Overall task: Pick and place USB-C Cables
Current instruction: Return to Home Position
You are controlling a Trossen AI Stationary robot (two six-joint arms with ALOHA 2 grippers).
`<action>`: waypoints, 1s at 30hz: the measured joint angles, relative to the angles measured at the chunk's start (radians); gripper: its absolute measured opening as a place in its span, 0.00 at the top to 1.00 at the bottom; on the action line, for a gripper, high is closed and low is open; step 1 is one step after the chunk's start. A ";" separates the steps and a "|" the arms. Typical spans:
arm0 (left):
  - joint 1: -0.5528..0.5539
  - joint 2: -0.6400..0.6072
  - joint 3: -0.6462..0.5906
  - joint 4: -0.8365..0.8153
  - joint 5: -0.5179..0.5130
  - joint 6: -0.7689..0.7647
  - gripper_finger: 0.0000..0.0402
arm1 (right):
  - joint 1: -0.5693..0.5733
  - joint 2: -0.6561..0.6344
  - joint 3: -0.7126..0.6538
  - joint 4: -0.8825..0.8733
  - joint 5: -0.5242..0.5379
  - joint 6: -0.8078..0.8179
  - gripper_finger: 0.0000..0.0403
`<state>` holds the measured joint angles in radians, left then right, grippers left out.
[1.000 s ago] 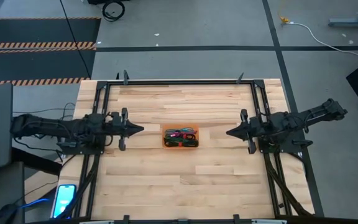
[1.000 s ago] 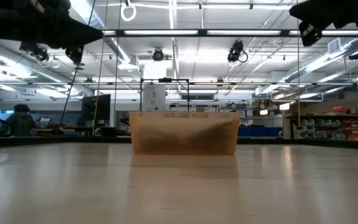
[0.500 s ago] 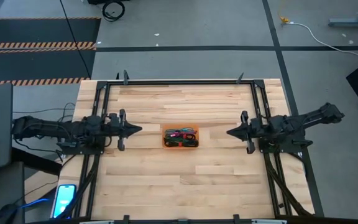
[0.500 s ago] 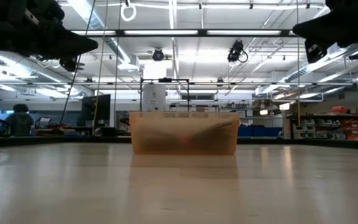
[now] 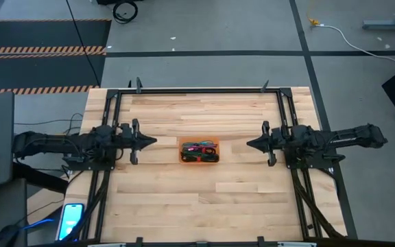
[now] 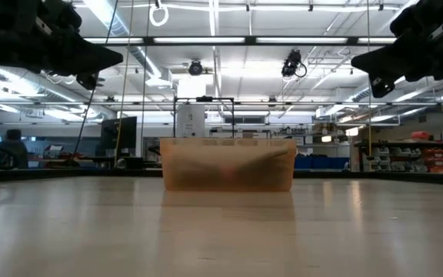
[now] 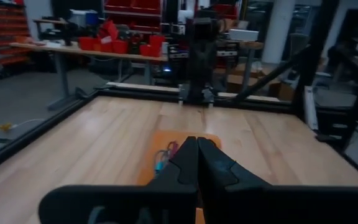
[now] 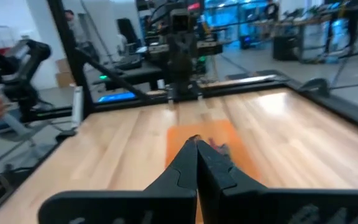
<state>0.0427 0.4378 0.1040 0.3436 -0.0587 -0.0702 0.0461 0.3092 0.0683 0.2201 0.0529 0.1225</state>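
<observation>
An orange tray (image 5: 199, 160) sits at the middle of the wooden table and holds the USB-C cables (image 5: 199, 150), a small tangle of maroon, green, blue and black. In the low view the tray (image 6: 228, 165) shows as a blurred amber box. My left gripper (image 5: 155, 142) hovers left of the tray, shut, pointing level at it with nothing between its fingers. My right gripper (image 5: 249, 144) hovers right of the tray, shut too, pointing level at it. The left wrist view shows the tray (image 7: 157, 140) past the shut fingers (image 7: 196, 142); the right wrist view shows the tray (image 8: 179, 140) likewise.
Black frame rails (image 5: 201, 90) run round the table's far, left and right sides. A phone (image 5: 70, 219) lies on the table's near left corner. Bare wood lies in front of and behind the tray. A person (image 6: 10, 146) sits in the room beyond.
My right gripper has sunk and its arm has swung straight, so that it now points level at the tray; its tip has shifted slightly toward the tray. My left gripper has come down a little. Both have stayed shut. The tray and cables have not moved.
</observation>
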 joint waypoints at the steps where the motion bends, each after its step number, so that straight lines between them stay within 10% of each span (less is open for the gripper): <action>1: 0.012 0.000 0.000 0.000 0.028 -0.005 0.99 | -0.014 0.000 -0.002 -0.002 -0.030 0.012 1.00; 30: -0.110 -0.214 -0.095 -0.073 -0.191 -0.048 0.99 | 0.065 -0.050 -0.001 -0.143 0.116 0.035 1.00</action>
<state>-0.0672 0.2237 0.0086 0.2706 -0.2498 -0.1183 0.1112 0.2592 0.0669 0.0767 0.1687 0.1572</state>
